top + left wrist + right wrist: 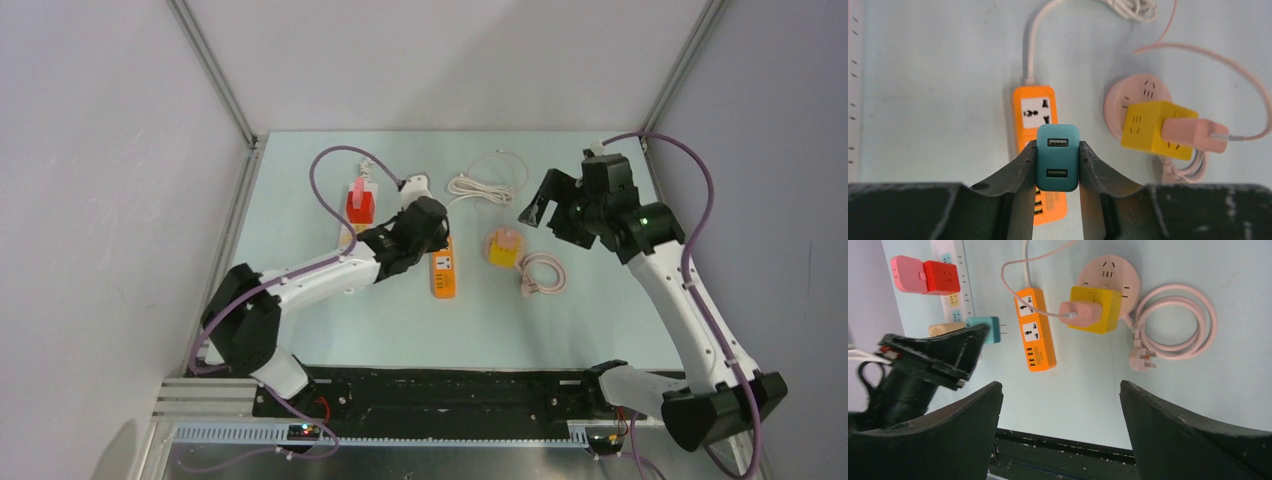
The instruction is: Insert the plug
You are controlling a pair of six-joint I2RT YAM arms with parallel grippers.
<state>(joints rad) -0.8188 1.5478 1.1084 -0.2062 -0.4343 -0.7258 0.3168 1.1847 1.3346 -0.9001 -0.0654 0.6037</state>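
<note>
My left gripper (1058, 150) is shut on a teal two-port USB plug (1058, 157). It holds the plug over the orange power strip (1035, 107), just below the strip's upper socket. In the right wrist view the teal plug (984, 329) has its prongs pointing toward the orange strip (1034, 330), with a small gap showing between them. In the top view the left gripper (425, 235) sits at the strip's (443, 272) far end and hides the plug. My right gripper (545, 205) is open and empty, raised at the right; its jaws (1060, 385) stand wide apart.
A round pink socket (1143, 90) carries a yellow cube adapter (1148, 125) and a pink charger (1195, 135), right of the strip. A coiled pink cable (1175, 322) lies beside it. A white power strip (955, 295) with a red cube (941, 277) lies left. A white cable coil (485, 185) lies behind.
</note>
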